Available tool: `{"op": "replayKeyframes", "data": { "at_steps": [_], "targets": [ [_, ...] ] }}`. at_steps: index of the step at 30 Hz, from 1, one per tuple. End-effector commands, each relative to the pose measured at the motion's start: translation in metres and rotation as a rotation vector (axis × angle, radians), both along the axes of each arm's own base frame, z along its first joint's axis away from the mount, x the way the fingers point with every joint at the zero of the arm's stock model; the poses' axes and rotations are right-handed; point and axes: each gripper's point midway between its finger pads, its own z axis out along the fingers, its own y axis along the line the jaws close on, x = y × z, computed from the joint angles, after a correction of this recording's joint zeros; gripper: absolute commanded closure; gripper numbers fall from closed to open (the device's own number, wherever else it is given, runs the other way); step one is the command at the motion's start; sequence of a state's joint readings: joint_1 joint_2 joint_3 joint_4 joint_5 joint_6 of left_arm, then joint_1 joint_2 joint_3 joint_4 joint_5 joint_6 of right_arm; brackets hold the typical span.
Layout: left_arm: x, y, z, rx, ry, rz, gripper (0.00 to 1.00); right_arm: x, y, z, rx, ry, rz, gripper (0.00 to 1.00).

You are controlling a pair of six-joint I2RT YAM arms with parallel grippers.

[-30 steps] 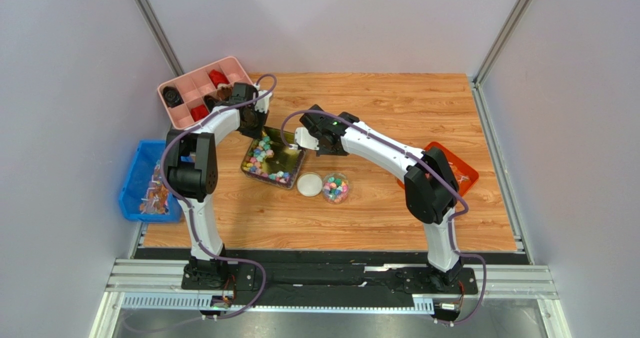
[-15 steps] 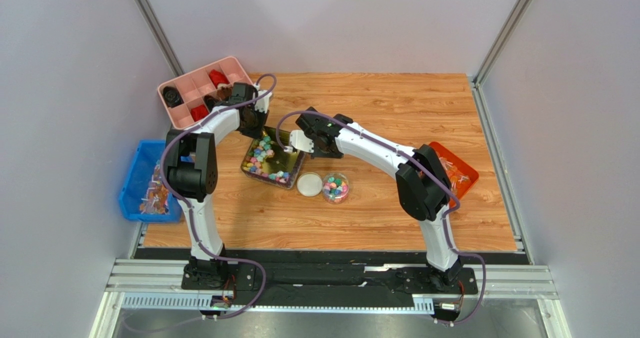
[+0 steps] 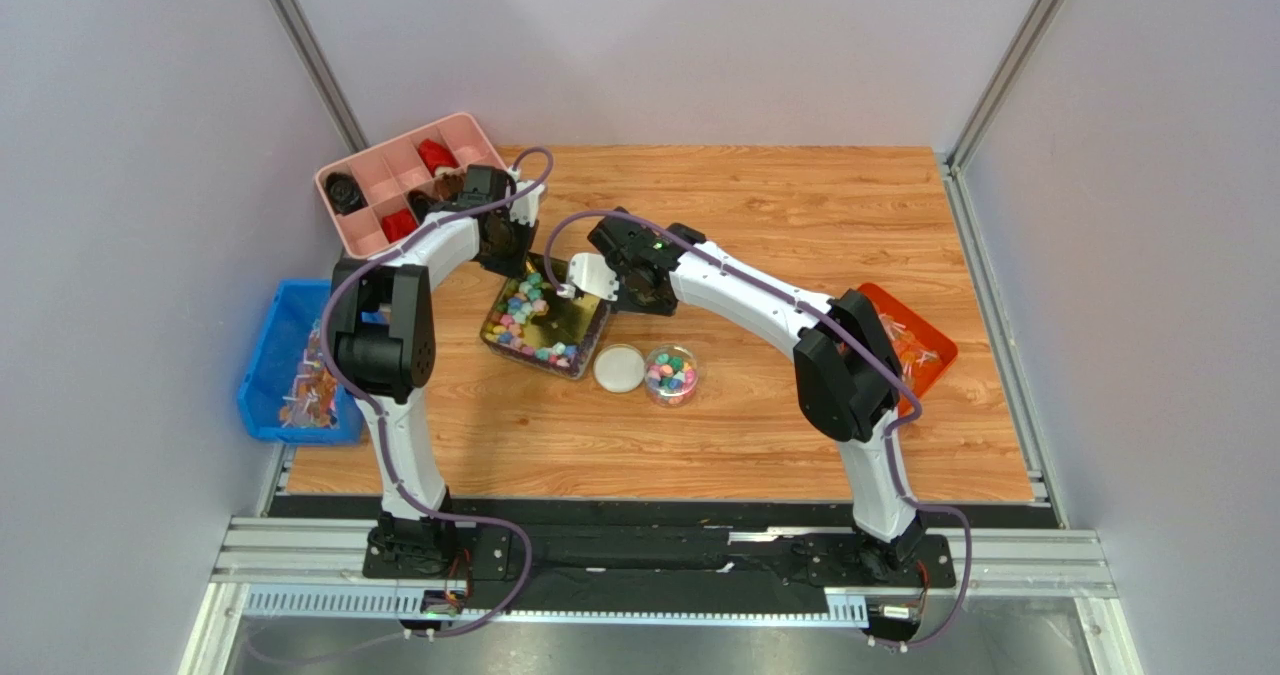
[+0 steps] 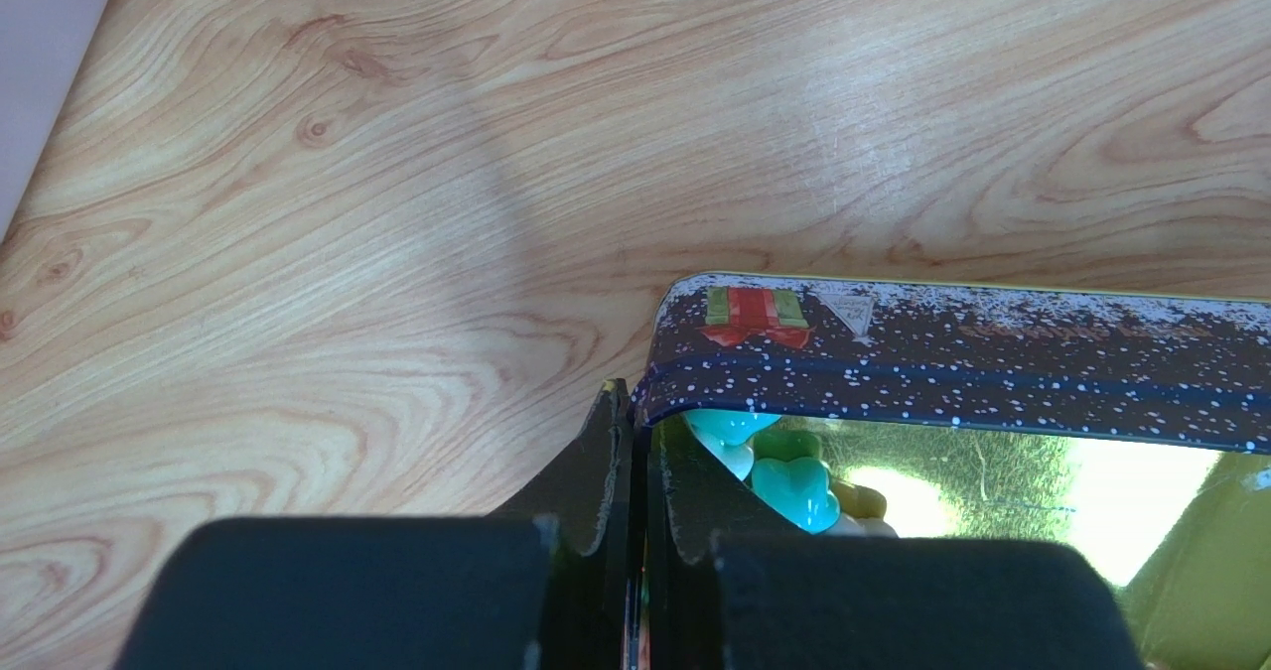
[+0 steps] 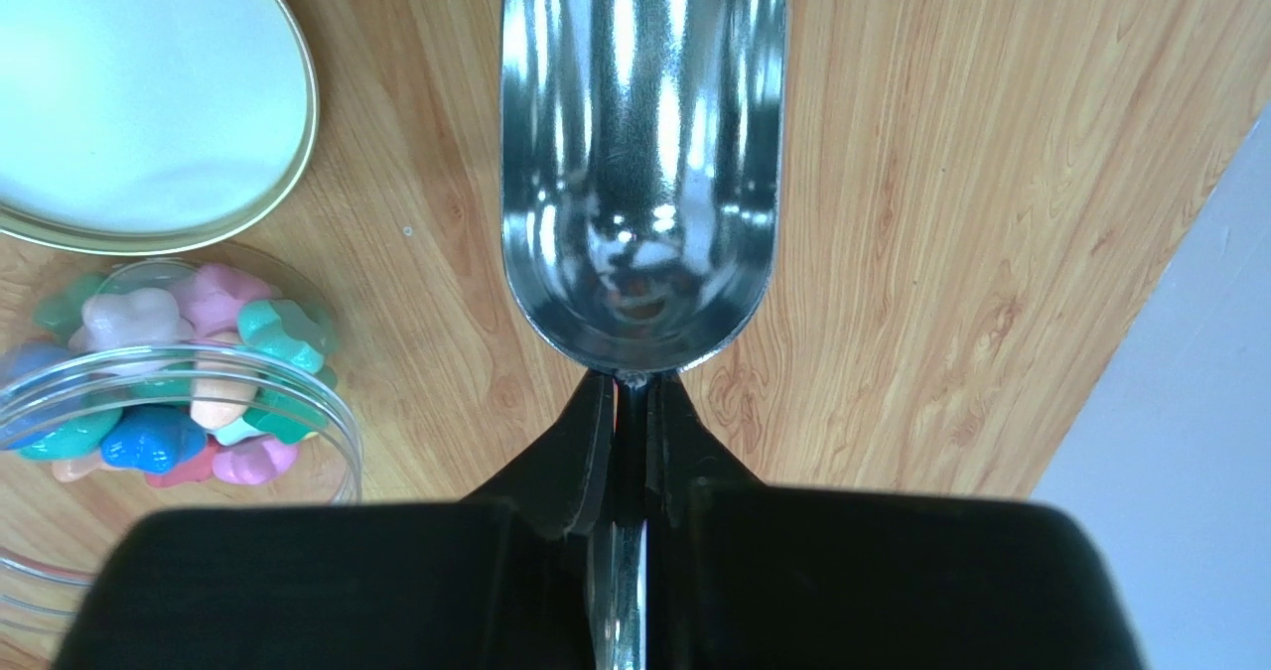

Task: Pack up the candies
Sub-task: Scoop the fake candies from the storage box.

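Observation:
The candies [image 3: 529, 315] lie in an open dark tin [image 3: 588, 330] at the table's middle; some also show in the left wrist view [image 4: 791, 484]. More candies fill a small clear jar [image 3: 670, 375], which also shows in the right wrist view [image 5: 164, 387]. My left gripper [image 3: 507, 243] is shut on the tin's speckled blue wall [image 4: 955, 358], one finger inside and one outside [image 4: 634, 402]. My right gripper [image 3: 594, 278] is shut [image 5: 634, 395] on the handle of an empty metal scoop [image 5: 642, 179], held at the tin's right side.
The jar's white lid [image 3: 618, 368] lies left of the jar. A pink compartment tray [image 3: 376, 180] with dark red pieces stands at the back left. A blue bin [image 3: 271, 368] sits off the left edge, and an orange tray [image 3: 920, 330] sits at the right.
My right arm has moved left with the scoop, from beside the tin to over its right side. The left gripper has kept its hold on the tin.

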State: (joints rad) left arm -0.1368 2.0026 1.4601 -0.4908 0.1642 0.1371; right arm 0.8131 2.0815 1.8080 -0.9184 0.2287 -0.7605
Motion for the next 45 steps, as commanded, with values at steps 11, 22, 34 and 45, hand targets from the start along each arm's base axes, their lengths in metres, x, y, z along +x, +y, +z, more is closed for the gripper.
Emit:
{"op": "replayKeyframes", "data": {
  "at_steps": [11,22,34,45],
  "targets": [
    [0.010,-0.005,0.031,-0.041,-0.082,0.004,1.00,-0.003,0.051,0.065,0.286,-0.085,0.031,1.00],
    [0.010,-0.004,0.032,-0.039,-0.084,0.004,1.00,0.020,0.037,0.068,0.230,-0.208,-0.055,1.00],
    [0.012,-0.002,0.041,-0.045,-0.118,0.022,1.00,0.055,-0.019,0.080,0.062,-0.386,-0.188,1.00],
    [0.014,0.017,0.131,-0.034,-0.509,0.109,1.00,0.061,-0.033,0.120,0.118,-0.479,-0.250,1.00]
  ]
}}
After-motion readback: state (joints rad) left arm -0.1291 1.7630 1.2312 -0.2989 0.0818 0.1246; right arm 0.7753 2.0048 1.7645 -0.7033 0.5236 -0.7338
